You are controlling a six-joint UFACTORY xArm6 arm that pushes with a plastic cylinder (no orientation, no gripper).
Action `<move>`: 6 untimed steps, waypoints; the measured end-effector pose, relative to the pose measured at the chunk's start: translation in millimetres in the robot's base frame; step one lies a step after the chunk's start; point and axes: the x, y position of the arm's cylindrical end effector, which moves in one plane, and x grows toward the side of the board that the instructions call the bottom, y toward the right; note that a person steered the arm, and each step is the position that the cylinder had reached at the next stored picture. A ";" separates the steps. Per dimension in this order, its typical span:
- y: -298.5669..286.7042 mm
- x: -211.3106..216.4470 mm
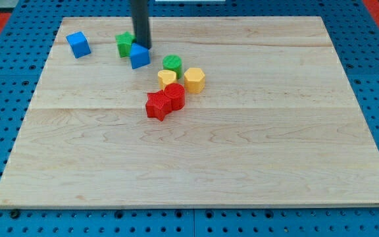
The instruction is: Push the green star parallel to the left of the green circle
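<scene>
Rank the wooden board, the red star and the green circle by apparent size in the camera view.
1. Wooden board, by far the largest.
2. Red star.
3. Green circle, though it lies farther up the view, so that gap is unsure.

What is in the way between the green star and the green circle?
A blue block sits between the green star and the green circle, touching or nearly touching the star. My tip stands right beside the star, above the blue block.
</scene>
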 end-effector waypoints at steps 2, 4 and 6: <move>-21.7 -43.6; -65.6 -36.5; -41.4 14.4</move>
